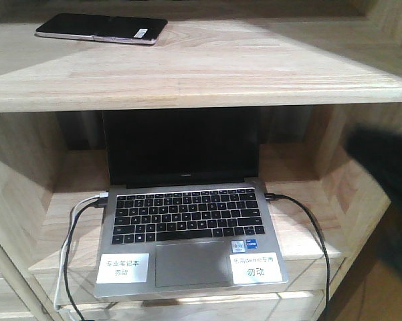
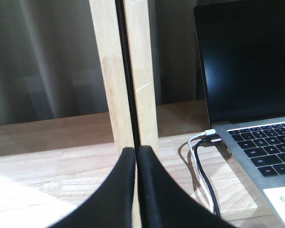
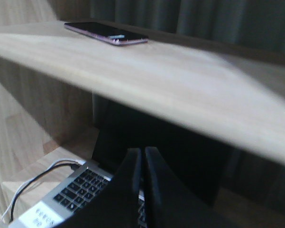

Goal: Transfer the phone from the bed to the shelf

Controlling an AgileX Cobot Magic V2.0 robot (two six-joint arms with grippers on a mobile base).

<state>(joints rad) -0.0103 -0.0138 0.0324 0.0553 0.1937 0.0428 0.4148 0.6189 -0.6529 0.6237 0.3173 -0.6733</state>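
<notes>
You are viewing the thin glossy black smartphone (image 1: 101, 29) lying flat on the upper board of the pale natural-wood shelf (image 1: 207, 73), long axis running left-right. It is sitting above and left of the right end effector (image 3: 142, 156), which is seemingly nearer, clenched empty; the left end effector (image 2: 136, 156) is likewise clenched.

Open grey laptop (image 1: 187, 227) with black and white cables (image 1: 73, 254) attached.

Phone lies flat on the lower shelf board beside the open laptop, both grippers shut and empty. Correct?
Not quite. The phone lies flat on the upper board of the shelf, above the open laptop, as the front view shows. Left gripper and right gripper are shut and empty.
</notes>
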